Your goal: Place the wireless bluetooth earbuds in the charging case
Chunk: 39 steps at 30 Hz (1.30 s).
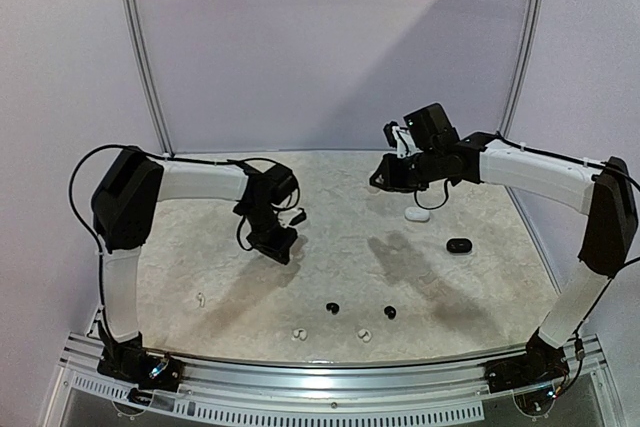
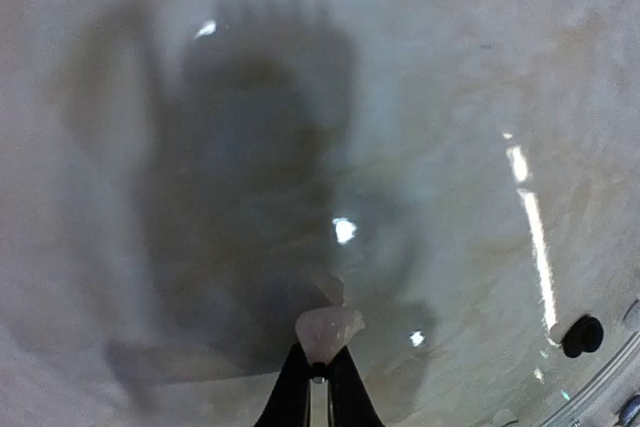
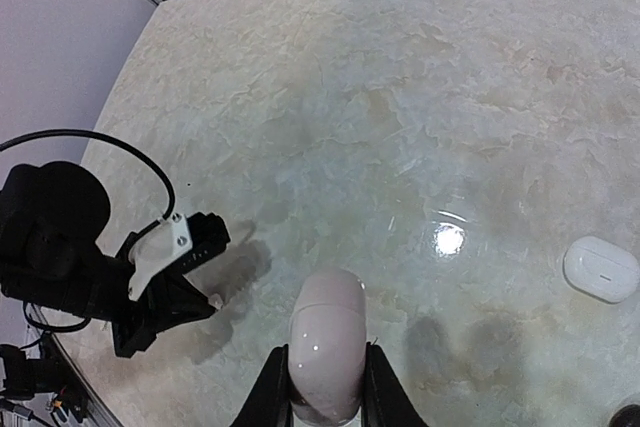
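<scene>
Left claw (image 2: 318,367) is clenched on one white earbud (image 2: 328,330), held above the counter (image 1: 350,247), about to be set down. Right claw (image 3: 327,387) grasps a white charging case (image 3: 325,332) aloft.

Count on the counter:
- three loose white earbuds (image 1: 200,299) (image 1: 297,333) (image 1: 364,335)
- two black earbuds (image 1: 332,307) (image 1: 389,312)
- one white case (image 1: 417,214)
- one black case (image 1: 459,246)

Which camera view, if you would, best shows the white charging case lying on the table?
The right wrist view: the white charging case sits large and sharp at the right edge. The top external view shows it only as a small white blob; the left wrist view misses it.
</scene>
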{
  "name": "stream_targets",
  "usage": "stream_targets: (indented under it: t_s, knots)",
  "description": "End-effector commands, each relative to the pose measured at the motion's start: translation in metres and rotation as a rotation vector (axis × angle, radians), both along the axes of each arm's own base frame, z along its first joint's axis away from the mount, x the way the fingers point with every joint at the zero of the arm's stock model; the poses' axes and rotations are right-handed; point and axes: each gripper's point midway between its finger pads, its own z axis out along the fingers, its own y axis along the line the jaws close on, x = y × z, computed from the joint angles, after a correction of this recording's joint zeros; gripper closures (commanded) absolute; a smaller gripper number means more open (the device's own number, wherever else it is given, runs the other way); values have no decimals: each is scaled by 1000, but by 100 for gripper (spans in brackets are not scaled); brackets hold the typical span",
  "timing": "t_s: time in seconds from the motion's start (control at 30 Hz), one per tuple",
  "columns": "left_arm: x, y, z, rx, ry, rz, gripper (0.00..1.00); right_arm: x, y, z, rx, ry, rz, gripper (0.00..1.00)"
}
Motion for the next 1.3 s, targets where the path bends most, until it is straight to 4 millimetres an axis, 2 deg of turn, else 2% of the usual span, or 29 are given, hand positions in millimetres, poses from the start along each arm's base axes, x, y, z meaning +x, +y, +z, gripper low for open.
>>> stream_targets:
  t_s: [0.0, 0.07, 0.1, 0.27, 0.37, 0.47, 0.57, 0.63, 0.7, 0.77, 0.87, 0.97, 1.07, 1.1, 1.17, 1.27]
  knots:
    - [-33, -41, -20, 4, 22, -158, 100, -9, -14, 0, -50, -5, 10, 100]
    - [-36, -48, -22, 5, 21, -174, 99, -12, -14, 1, -54, -3, 17, 100]
    - [-35, -50, -22, 3, 21, -174, 96, -12, -15, 4, -52, -9, 17, 100]
    - [-36, -55, -21, -11, 26, -191, 69, -13, -18, 12, -55, -36, 19, 100]
    - [-35, -56, -14, -22, 10, -216, 59, -12, -19, 18, -56, -52, 22, 100]
    - [-37, -56, 3, -54, -10, -266, 53, -8, -21, 26, -54, -66, 24, 100]
    - [-39, -53, 40, -121, -70, -343, 46, -5, -20, 40, -44, -93, 43, 100]
    - [-39, -47, 68, -182, -124, -403, 40, -4, -13, 57, -26, -137, 91, 100]
    - [-37, -39, 103, -293, -175, -429, 35, -6, -2, 75, 11, -180, 163, 100]
    - [-29, -27, 146, -455, -249, -433, 31, -11, 12, 94, 61, -230, 251, 100]
    - [-18, -4, 206, -691, -439, -453, 26, -28, 41, 125, 158, -329, 408, 100]
    - [-16, 13, 261, -850, -728, -532, 16, -69, 81, 148, 202, -449, 629, 100]
    - [-33, 16, 290, -930, -867, -622, 9, -98, 109, 164, 227, -530, 801, 100]
    - [-40, 15, 296, -959, -870, -652, 9, -106, 119, 163, 230, -528, 851, 100]
    - [-50, 15, 302, -1000, -843, -679, 9, -119, 135, 169, 221, -542, 908, 100]
    - [-52, 14, 297, -1004, -793, -678, 11, -132, 154, 158, 171, -553, 970, 100]
